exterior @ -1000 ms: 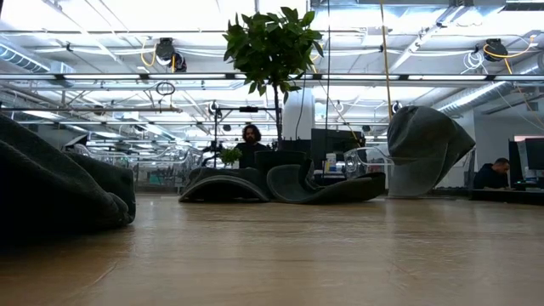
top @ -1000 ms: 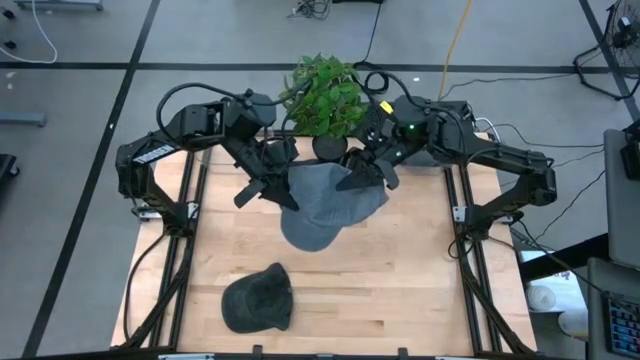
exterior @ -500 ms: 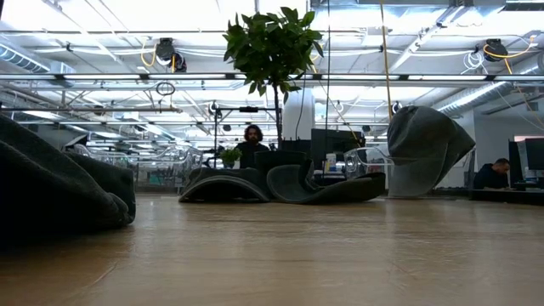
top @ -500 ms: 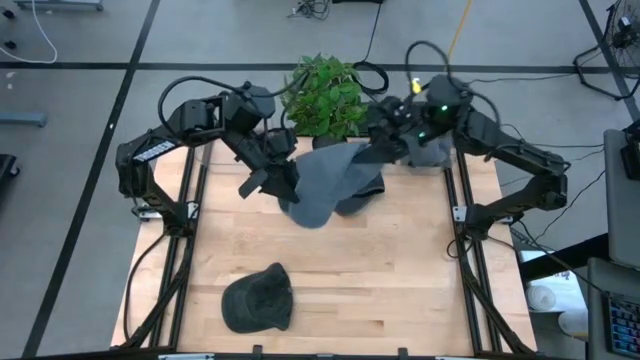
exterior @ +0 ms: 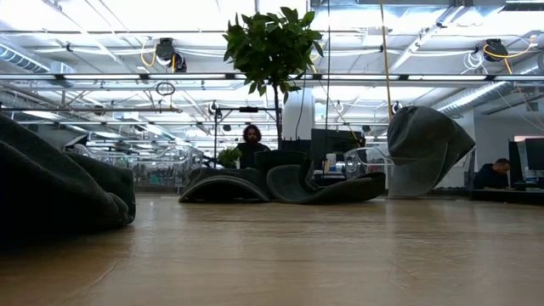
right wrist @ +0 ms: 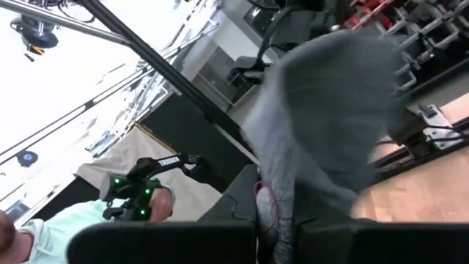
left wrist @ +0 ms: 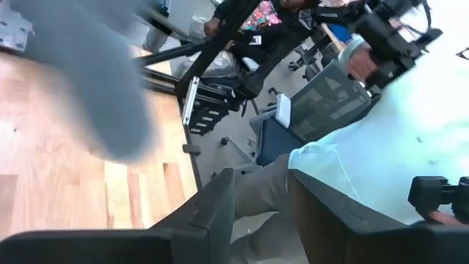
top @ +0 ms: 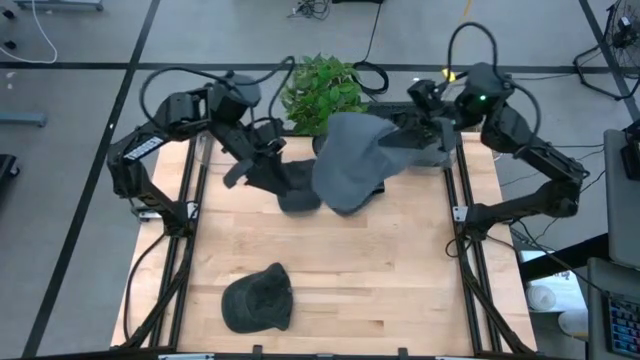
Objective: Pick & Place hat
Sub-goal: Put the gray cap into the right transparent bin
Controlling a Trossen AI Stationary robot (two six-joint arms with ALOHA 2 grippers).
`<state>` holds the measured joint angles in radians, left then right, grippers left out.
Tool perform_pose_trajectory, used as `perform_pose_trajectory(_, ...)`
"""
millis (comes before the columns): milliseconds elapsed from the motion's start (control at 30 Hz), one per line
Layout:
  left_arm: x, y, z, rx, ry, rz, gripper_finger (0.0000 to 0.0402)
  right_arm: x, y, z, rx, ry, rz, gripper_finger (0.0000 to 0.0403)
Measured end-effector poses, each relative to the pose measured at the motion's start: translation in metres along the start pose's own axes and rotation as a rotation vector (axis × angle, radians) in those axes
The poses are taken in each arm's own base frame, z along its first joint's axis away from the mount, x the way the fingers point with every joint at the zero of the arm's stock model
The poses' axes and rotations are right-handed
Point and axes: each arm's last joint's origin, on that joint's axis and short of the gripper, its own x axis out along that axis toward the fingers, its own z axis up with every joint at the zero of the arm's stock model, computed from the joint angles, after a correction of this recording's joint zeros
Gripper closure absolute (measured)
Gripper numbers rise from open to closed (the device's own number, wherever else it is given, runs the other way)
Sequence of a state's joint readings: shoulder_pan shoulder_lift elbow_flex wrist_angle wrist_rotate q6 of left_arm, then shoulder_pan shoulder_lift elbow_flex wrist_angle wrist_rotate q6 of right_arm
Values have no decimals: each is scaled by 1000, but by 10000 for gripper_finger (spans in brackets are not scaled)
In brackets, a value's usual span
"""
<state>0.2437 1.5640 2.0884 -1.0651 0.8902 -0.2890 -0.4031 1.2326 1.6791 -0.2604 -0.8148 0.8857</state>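
We find the right gripper [top: 432,132] raised at the far right of the table [top: 400,270], its arm folded back toward the right rail, fingers clamped on the grey hat [top: 355,160]; in the right wrist view the hat's cloth [right wrist: 322,125] hangs pinched between the two dark fingers [right wrist: 242,202]. The hat drapes from that grip toward the table's far middle, just in front of the potted plant [top: 322,92]. The left gripper [top: 258,165] is raised left of the table's middle, pointing toward the hat; in the left wrist view its fingers [left wrist: 212,209] stand apart with nothing between them. A dark hat [top: 295,190] lies on the table below it, partly under the grey one. Another dark hat [top: 258,300] rests well apart near the front edge. In the low view, a person [exterior: 251,140] sits beyond the table.
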Motion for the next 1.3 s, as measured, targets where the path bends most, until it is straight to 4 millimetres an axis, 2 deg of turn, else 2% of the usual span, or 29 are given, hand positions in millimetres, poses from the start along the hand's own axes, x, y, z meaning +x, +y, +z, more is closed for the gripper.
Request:
perform_pose_trajectory(267,-30,-26,-8,47,-64,5,270,-28,15,3,-107,-106,-60,402)
perform_pose_trajectory(567,-52,-50,-19,79,-142,68,270,-50,8,4,-343,-263,-402,402)
perform_pose_trajectory(800,-60,-56,-22,115,-189,145,270,-66,-1,14,-466,-355,-608,402)
perform_pose_trajectory(1000,-64,-54,-21,192,-258,356,270,-81,-6,22,-560,-414,-754,403)
perform_pose_trajectory(1100,-67,-54,-21,221,-281,441,270,-89,-6,27,-593,-457,-785,403)
perform_pose_trajectory(1300,-68,-54,-21,248,-283,460,270,-100,-4,37,-639,-525,-788,403)
